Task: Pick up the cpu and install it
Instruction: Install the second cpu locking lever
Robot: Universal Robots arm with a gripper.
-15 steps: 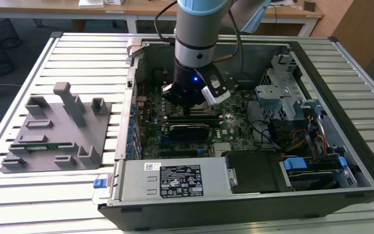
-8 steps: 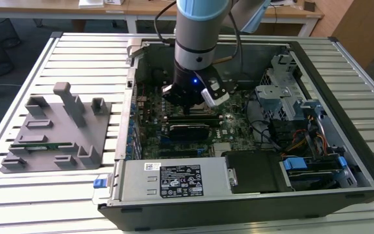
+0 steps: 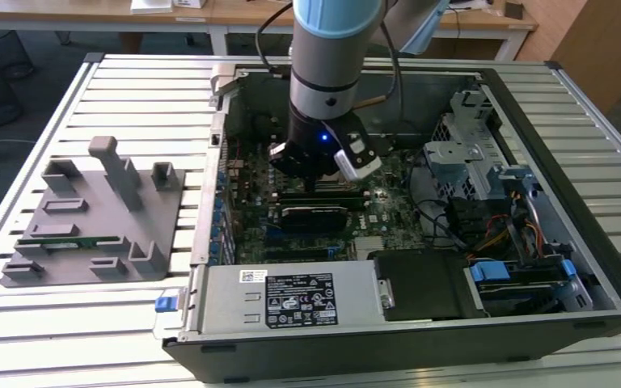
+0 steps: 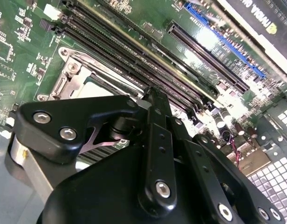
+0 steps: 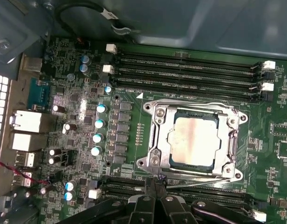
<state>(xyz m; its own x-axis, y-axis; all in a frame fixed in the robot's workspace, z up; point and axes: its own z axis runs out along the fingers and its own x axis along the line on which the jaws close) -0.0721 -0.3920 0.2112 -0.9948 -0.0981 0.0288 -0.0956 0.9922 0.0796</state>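
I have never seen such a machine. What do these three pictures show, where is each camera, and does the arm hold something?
A robot arm reaches into an open computer case on a slatted table. The exterior view looks from outside; both wrist views ride on the arm, looking past its pincer. In the first wrist view, the cpu, a silvery square, already sits inside the metal-framed socket on the green board. The pincer's fingers are closed beside the socket, holding nothing visible. A grey parts holder lies at the exterior view's left.

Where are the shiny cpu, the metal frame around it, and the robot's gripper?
cpu (image 5: 194, 141), first wrist view: middle of its silvery top.
metal frame (image 5: 158, 140), first wrist view: one side bar.
gripper (image 5: 154, 183), first wrist view: its fingertips.
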